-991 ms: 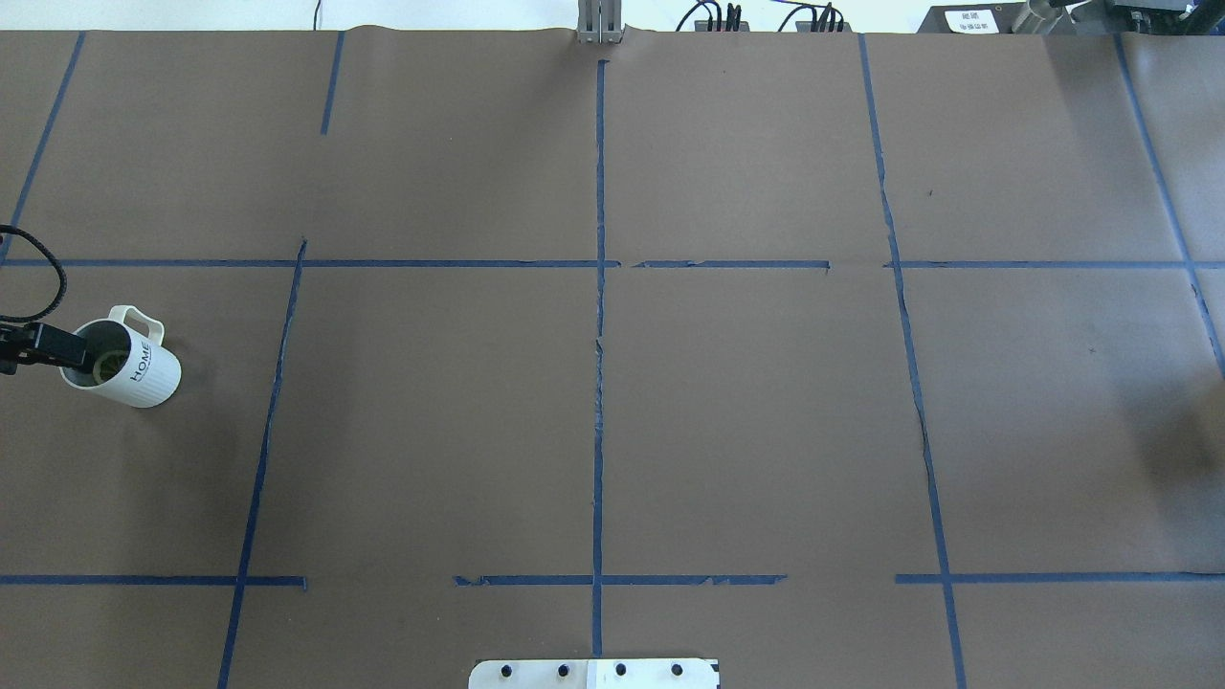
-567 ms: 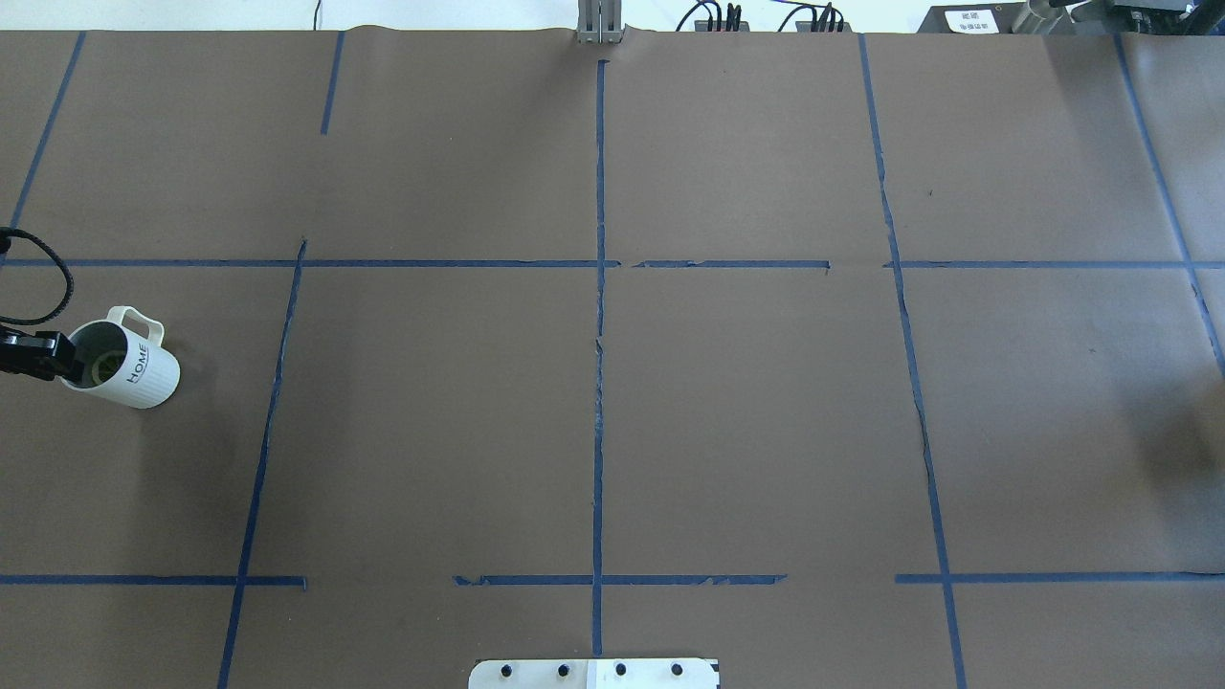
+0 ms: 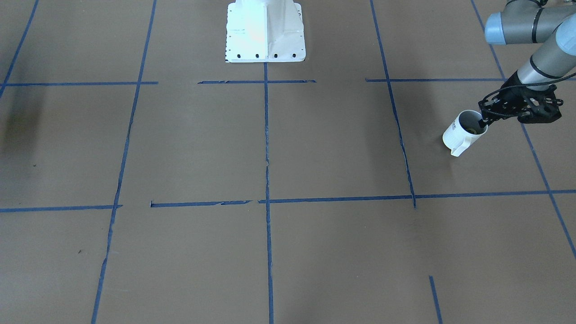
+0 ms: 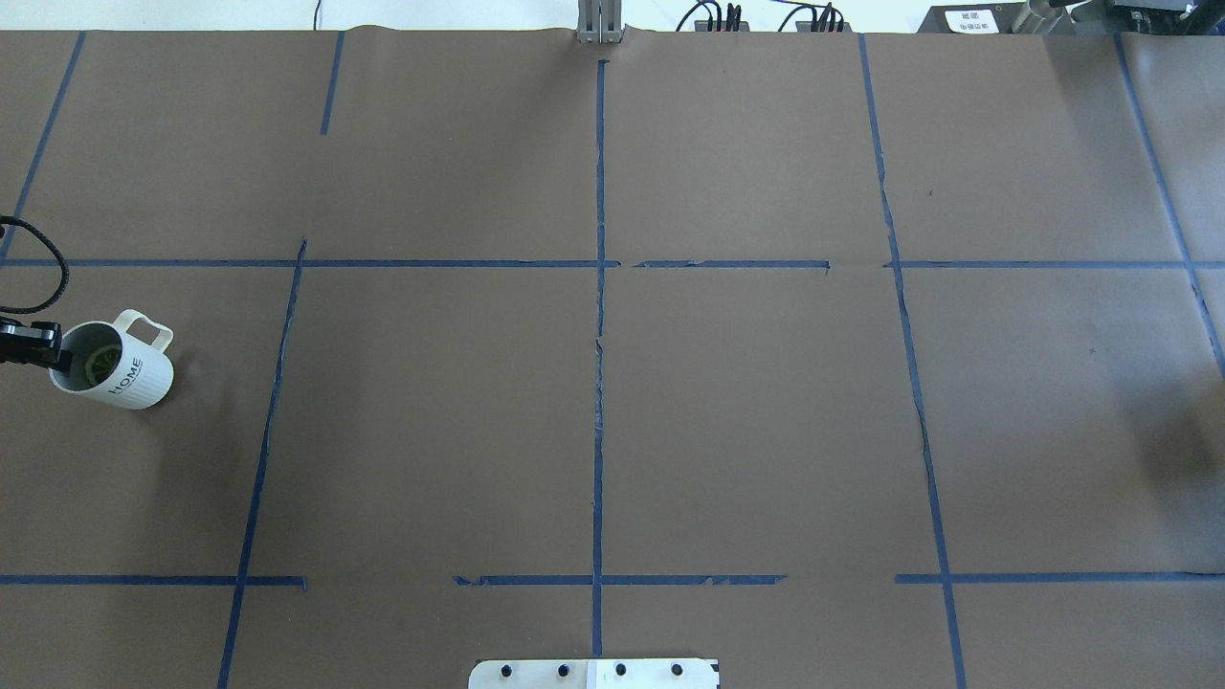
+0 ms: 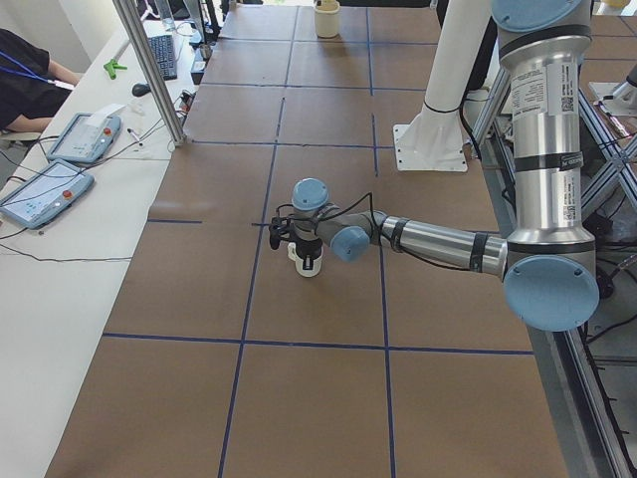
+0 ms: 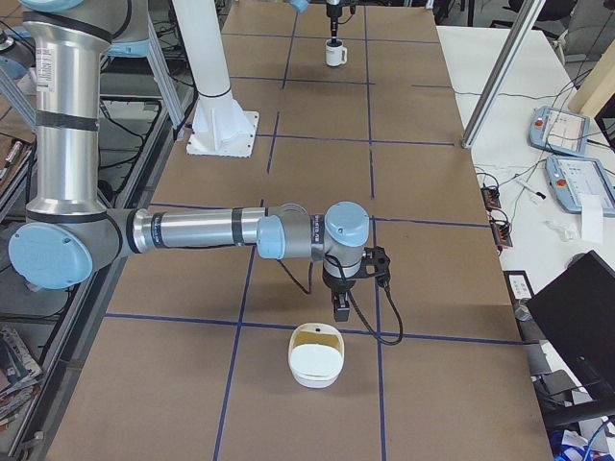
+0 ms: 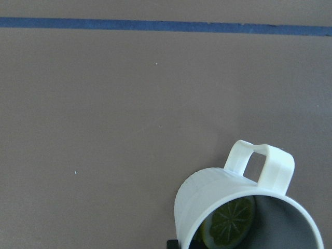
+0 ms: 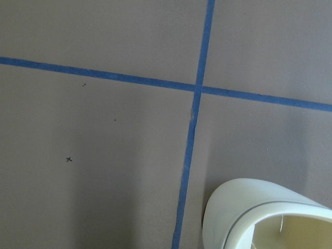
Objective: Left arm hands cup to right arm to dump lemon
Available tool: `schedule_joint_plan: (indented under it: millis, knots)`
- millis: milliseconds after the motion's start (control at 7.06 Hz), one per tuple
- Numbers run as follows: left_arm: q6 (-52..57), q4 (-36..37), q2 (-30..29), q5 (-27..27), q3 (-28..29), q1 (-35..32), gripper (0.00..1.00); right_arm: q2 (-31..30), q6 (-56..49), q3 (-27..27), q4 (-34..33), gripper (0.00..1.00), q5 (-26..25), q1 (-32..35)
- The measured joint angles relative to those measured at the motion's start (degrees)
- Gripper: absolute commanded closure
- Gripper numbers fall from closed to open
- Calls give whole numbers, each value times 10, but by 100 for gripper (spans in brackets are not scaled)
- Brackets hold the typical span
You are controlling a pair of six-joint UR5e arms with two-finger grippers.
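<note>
**Inspector:** Report the left gripper first.

**Assessor:** The left gripper (image 3: 483,121) sits at the rim of the cup (image 4: 129,378). One finger dips into the mouth and the other lies outside the wall. I judge it to be pinching the wall, though the contact itself is mostly hidden.

**Inspector:** And the cup's position?

**Assessor:** It is at the far left end of the counter (image 4: 746,402), mouth up, with the handle pointing away from the robot. I cannot tell whether its base rests on the counter or is just clear of it. The lemon (image 7: 231,224) lies inside, on the bottom. The left arm (image 3: 540,58) reaches out low to hold it there.

**Inspector:** The receiving side?

**Assessor:** The right arm (image 6: 192,230) is well apart, at the opposite end of the counter. The right gripper (image 6: 339,309) points down just beside a white container (image 6: 315,373). I cannot tell whether it is spread or pressed together, because only the side view shows it. It holds nothing that I can see.

**Inspector:** Progress?

**Assessor:** Early. At most the pick-up grasp is made. The carry toward the middle, the hand-over to the right arm and the tipping-out of the lemon are all not yet done. I presume the white container is the dump target.
</note>
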Motion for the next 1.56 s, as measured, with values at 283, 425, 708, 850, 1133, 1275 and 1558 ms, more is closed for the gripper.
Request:
schedule_joint_plan:
  millis: [283, 425, 708, 850, 1133, 1275, 1558]
  knots:
    - [-28, 114, -43, 0, -33, -32, 100, 11, -3, 1, 40, 0, -1, -13]
    - [-104, 185, -81, 0, -52, -39, 100, 13, -4, 0, 88, 0, -1, -27]
    - [-322, 276, -168, -11, -65, -26, 100, 33, -4, -2, 180, 1, -2, -67]
    - [-421, 295, -206, -29, -65, -5, 100, 51, -2, -4, 214, 2, -2, -86]
    - [-577, 304, -271, -44, -63, 41, 100, 72, 5, -7, 284, 1, -3, -115]
    - [-639, 304, -301, -46, -59, 64, 100, 88, 27, -8, 329, 1, -8, -140]
    - [-712, 303, -340, -47, -56, 95, 100, 147, 112, -9, 370, 2, -63, -227]
